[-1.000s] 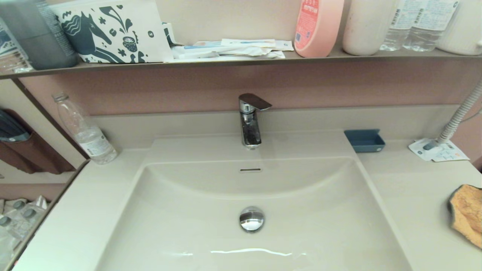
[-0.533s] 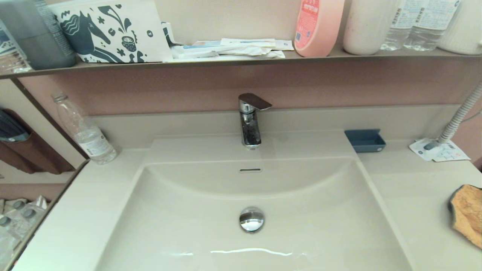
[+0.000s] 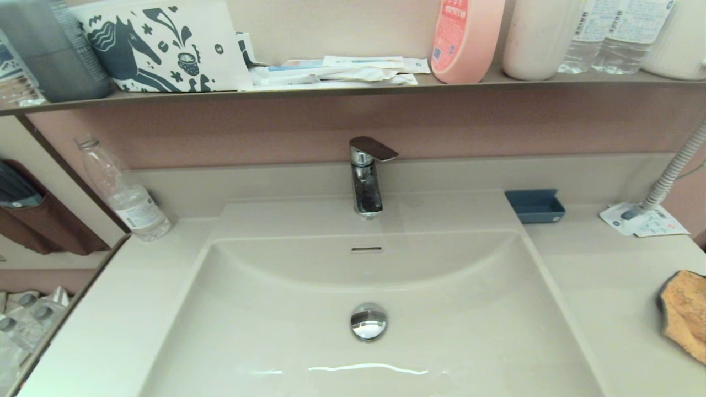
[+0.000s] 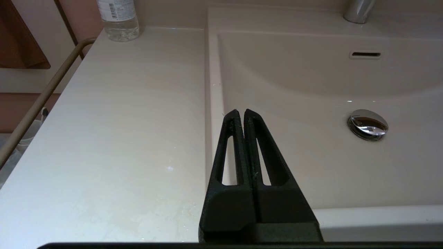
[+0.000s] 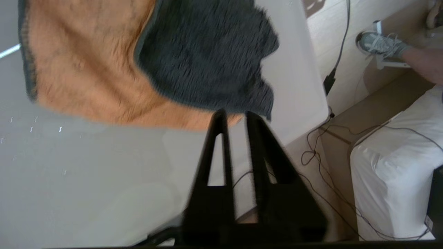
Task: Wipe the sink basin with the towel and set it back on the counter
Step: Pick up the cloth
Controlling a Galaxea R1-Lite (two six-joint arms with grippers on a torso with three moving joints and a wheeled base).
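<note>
No lettering is legible; the pink bottle (image 3: 466, 38) label and the leaflet (image 3: 644, 220) print are unreadable.

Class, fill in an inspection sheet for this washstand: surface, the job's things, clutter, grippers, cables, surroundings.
Surface: beige counter, glossy, around the sink basin.
Job's things: towel lies on the counter to the robot's right, not in the basin.
Clutter: clear bottle, blue tray, leaflet; pink bottle on the shelf.
Grippers: left gripper shut, empty, over the basin's left rim; right gripper slightly open, at the towel's edge, not holding it.
Cables: loose wires on the floor.
Surroundings: a shoe beyond the counter.
</note>
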